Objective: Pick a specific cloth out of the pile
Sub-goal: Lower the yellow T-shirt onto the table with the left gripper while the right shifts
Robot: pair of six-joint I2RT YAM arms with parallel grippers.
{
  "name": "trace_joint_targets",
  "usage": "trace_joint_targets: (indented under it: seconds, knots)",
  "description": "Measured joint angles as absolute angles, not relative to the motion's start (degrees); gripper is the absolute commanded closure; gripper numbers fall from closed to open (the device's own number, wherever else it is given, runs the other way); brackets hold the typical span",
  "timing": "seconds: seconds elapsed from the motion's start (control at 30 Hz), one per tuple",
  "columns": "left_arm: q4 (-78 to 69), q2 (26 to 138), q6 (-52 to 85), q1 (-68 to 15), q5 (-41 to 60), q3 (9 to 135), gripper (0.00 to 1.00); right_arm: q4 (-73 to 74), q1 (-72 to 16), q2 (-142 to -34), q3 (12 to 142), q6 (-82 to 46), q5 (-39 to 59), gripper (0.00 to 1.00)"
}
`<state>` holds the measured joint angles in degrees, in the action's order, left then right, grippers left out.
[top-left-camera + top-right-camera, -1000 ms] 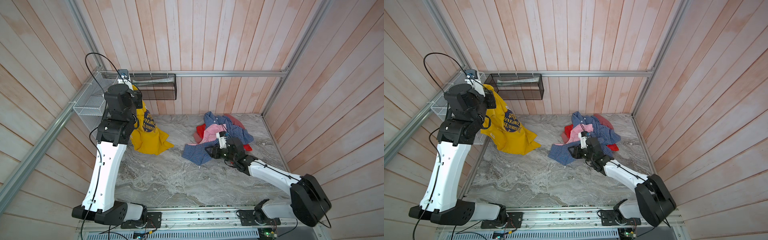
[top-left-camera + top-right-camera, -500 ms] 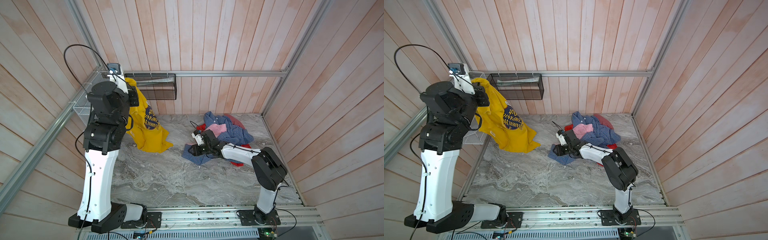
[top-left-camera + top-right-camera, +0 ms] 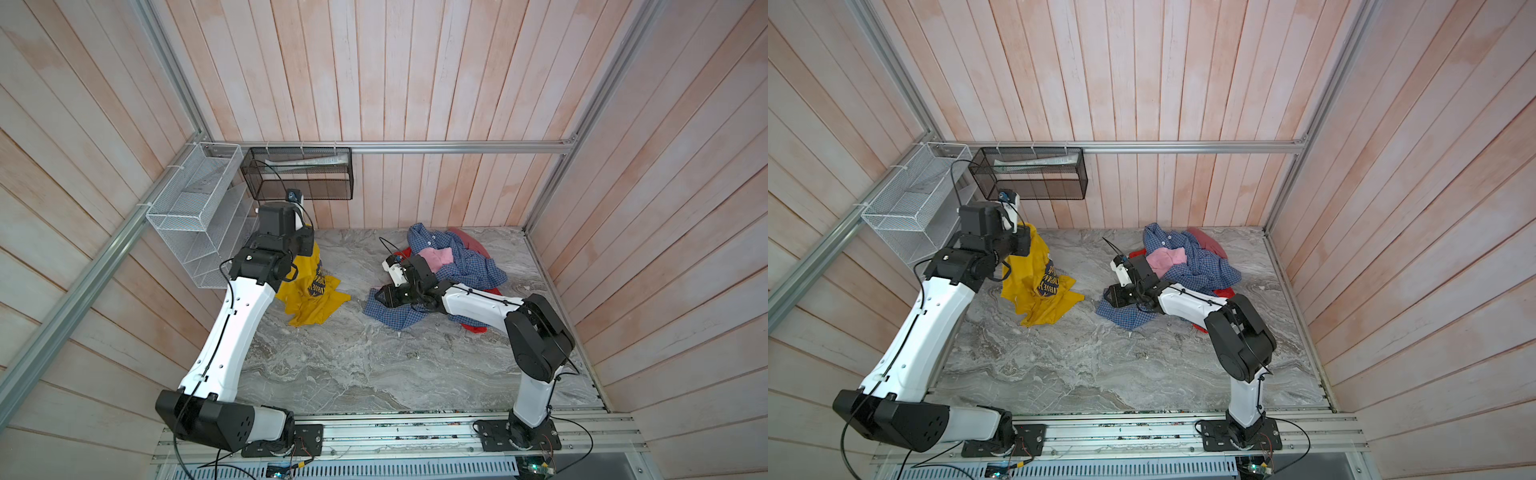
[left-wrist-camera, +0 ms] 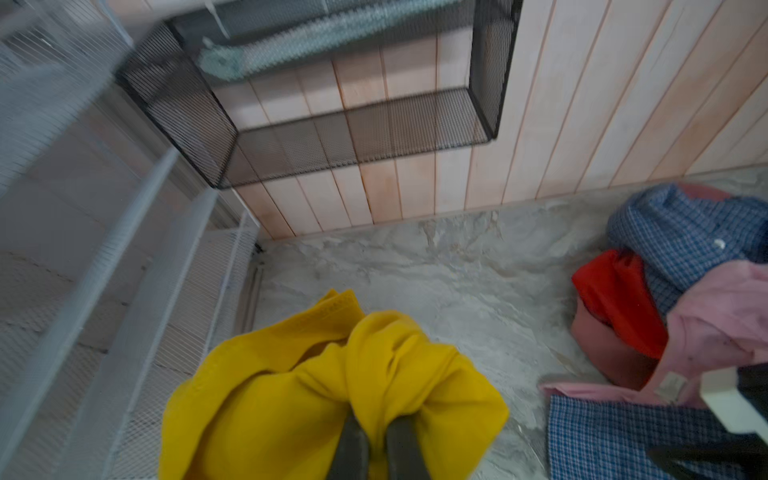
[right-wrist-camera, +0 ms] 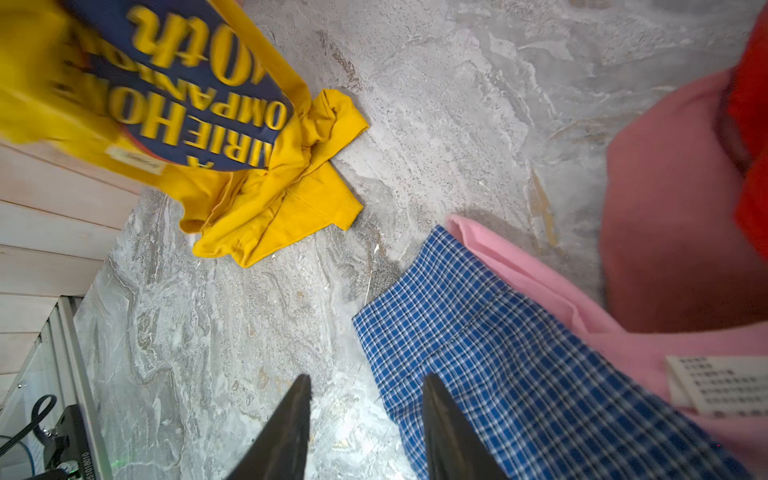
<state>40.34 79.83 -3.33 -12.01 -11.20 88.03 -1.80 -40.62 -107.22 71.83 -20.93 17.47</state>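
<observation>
Left gripper (image 4: 376,419) is pressed tight on a bunch of the cloth (image 3: 312,291), and the mustard tee hangs at the far-left corner of the table (image 3: 353,365)! Its long axis runs top to bottom of the frame: pinched end up, hem crumpled on the marble, blue logo facing right toward the pile (image 3: 453,266). White wire rack (image 3: 195,216) crowds the left edge, with the black mesh basket (image 3: 299,174) above on the back wall. Open marble lies between cloth and pile and across the lower frame. Right gripper (image 5: 367,378) is spread, low at the edge of the checked shirt (image 5: 498,353).
</observation>
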Motion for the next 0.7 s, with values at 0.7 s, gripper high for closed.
trace_joint_targets:
  seconds: [0.7]
  knots:
    - [37.0, 84.5, 12.8, -15.8, -5.5, 64.6, 1.00, -2.1, -40.6, -105.4, 71.8, -20.5, 14.0, 0.55]
